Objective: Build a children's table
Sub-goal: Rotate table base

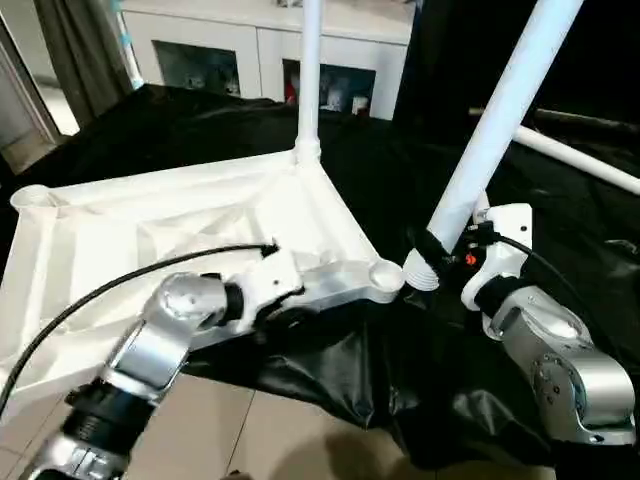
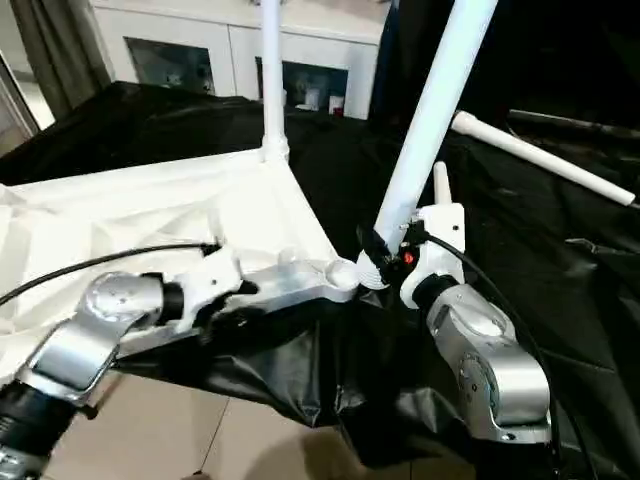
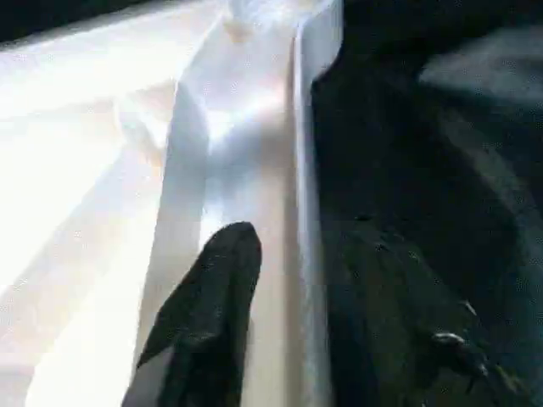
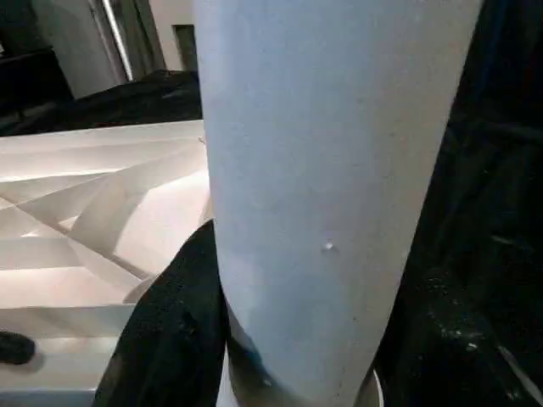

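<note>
Tabletop (image 1: 190, 215): underside up — one leg (image 1: 310, 70) socketed upright.
Right gripper (image 1: 436, 252): clamped on tilted leg (image 1: 495, 125).
Left gripper (image 1: 285, 315): at tabletop rim — jaw state unclear.

Silver metal forearms, black rings at joints. White plastic wrist housings; left gripper (image 3: 208, 322) and right gripper (image 1: 432, 250) fingers black. Black cables loop from wrists. Small red light on right wrist.

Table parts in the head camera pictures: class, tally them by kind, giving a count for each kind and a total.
Tabletop: 1
Legs: 4, namely one upright in a corner socket, one held tilted by the right gripper at, two lying on the black cloth
Total: 5
</note>
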You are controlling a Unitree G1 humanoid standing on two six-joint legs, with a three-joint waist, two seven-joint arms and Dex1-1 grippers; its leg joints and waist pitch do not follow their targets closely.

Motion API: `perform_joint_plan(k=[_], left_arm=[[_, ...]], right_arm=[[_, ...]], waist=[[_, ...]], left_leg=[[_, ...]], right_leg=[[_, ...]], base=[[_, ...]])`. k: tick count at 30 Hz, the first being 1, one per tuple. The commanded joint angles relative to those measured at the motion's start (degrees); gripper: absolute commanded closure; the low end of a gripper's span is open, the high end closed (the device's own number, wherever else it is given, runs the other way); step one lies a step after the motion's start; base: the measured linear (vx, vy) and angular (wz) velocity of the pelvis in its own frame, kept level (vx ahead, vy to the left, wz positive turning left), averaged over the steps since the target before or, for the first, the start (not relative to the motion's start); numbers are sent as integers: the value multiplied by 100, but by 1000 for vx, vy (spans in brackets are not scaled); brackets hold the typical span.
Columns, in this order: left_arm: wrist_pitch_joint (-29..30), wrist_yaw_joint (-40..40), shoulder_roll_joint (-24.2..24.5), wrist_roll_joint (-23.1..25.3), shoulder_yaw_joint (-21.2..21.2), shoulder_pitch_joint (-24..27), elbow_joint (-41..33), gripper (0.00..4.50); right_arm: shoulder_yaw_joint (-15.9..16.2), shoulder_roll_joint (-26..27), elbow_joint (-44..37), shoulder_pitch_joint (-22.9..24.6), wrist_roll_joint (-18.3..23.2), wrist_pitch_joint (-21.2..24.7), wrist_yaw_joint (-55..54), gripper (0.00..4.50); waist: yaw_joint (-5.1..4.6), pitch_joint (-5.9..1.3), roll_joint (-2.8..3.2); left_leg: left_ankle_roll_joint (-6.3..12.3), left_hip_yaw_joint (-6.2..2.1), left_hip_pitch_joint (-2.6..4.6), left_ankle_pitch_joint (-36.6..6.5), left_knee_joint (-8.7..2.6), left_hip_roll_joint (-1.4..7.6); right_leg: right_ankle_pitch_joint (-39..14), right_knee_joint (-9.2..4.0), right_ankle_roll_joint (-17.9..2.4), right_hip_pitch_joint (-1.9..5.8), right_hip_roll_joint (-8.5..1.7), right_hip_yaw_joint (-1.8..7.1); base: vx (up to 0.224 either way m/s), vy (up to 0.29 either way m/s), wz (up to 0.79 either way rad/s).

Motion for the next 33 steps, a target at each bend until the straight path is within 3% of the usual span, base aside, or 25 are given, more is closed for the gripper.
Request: perform_joint_plan(k=[1, 6, 13, 17, 21, 22, 23, 24, 25, 26, 27, 28, 29, 30, 31, 32, 33], left_arm=[[-117, 85, 56, 197, -58, -80, 146, 255], [-309, -57, 512, 557, -406, -346, 446, 255], [-952, 575, 560, 1081, -478, -831, 1181, 255], [-1496, 1162, 581, 1404, -581, -982, 1591, 255], [-1814, 1719, 540, 1419, -534, -1045, 1847, 255], [-1918, 1885, 474, 1345, -421, -1030, 1886, 255], [-1918, 1885, 474, 1345, -421, -1030, 1886, 255], [-1831, 2117, 47, 680, 260, -790, 1537, 255], [-1831, 2117, 47, 680, 260, -790, 1537, 255], [-1623, 2232, -312, 114, 775, -540, 1081, 255], [-956, 2545, -899, -614, 1509, -45, 227, 255], [-797, 2637, -1038, -791, 1677, 81, 21, 255], [-797, 2637, -1038, -791, 1677, 81, 21, 255], [-721, 3160, -1350, -888, 1970, 547, -516, 255], [-661, 3277, -1426, -892, 2030, 655, -629, 255], [-641, 3401, -1471, -896, 2056, 745, -701, 255], [-626, 3499, -1507, -899, 2076, 816, -758, 255]], right_arm=[[-8, -58, -107, -2, -20, -12, 36, 261], [33, -76, -126, 39, -41, -32, 47, 261], [28, -73, -115, 41, -62, -52, 9, 261], [30, -64, -136, 74, -74, -54, -11, 261], [59, -35, -182, 134, -86, -50, -59, 261], [78, -20, -212, 170, -100, -53, -84, 261], [78, -20, -212, 170, -100, -53, -84, 261], [100, 40, -310, 270, -171, -53, -223, 261], [100, 40, -310, 270, -171, -53, -223, 261], [113, 72, -388, 338, -262, -30, -363, 261], [101, 130, -571, 486, -308, 41, -524, 261], [97, 144, -619, 525, -317, 59, -562, 261], [97, 144, -619, 525, -317, 59, -562, 261], [81, 181, -772, 674, -365, 50, -666, 261], [84, 182, -802, 708, -379, 56, -684, 261], [91, 179, -824, 736, -394, 61, -702, 261], [96, 177, -842, 759, -407, 65, -717, 261]], waist=[[14, -343, 1], [22, -340, 30], [0, -349, 21], [11, -373, 44], [17, -383, 54], [23, -384, 96], [16, -382, 72], [17, -379, 124], [17, -379, 104], [18, -377, 77], [10, -388, 74], [18, -377, 65], [29, -348, 67], [0, -354, -21], [-6, -354, 4], [-10, -330, 6], [-30, -321, 8]], left_leg=[[114, -34, 13, -1107, -398, 106], [84, -40, 19, -1146, -407, 114], [45, -51, 16, -1231, -393, 93], [67, -57, 9, -1099, -383, 110], [31, -54, 5, -1101, -378, 114], [16, -62, 7, -1115, -380, 117], [19, -53, 10, -1149, -375, 119], [-5, -50, 9, -1164, -372, 118], [-21, -45, 5, -1186, -361, 126], [-19, -50, 8, -1199, -375, 135], [-45, -41, 15, -1193, -361, 185], [-13, -48, -20, -1136, -359, 202], [97, -21, -6, -1264, -346, 139], [177, -17, -45, -1236, -343, 122], [165, -27, -51, -1224, -352, 139], [213, -17, -54, -1234, -353, 118], [243, -5, -32, -1322, -342, 72]], right_leg=[[-2243, -432, -242, 279, -438, 306], [-2074, -402, -370, 275, -445, 320], [-2394, -450, -231, 293, -456, 295], [-2002, -403, -338, 290, -437, 303], [-1659, -349, -504, 308, -445, 314], [-1639, -343, -529, 311, -452, 314], [-1629, -358, -549, 309, -451, 313], [-1619, -355, -591, 308, -456, 318], [-1596, -356, -647, 317, -479, 316], [-1623, -364, -686, 324, -479, 310], [-1465, -300, -913, 333, -514, 330], [-1359, -289, -1027, 357, -534, 332], [-1711, -382, -900, 293, -467, 297], [-1809, -378, -762, 320, -438, 300], [-1853, -359, -707, 331, -441, 296], [-2038, -421, -591, 312, -426, 288], [-2484, -482, -345, 282, -405, 270]], base=[[0, 0, 0], [0, 0, 0], [0, 0, 0], [0, 0, 0], [0, 0, 0], [0, 0, 0], [0, 0, 0], [0, 0, 0], [0, 0, 0], [0, 0, 0], [0, 0, 0], [0, 0, 0], [0, 0, 0], [0, 0, 0], [0, 0, 0], [0, 0, 0], [0, 0, 0]])
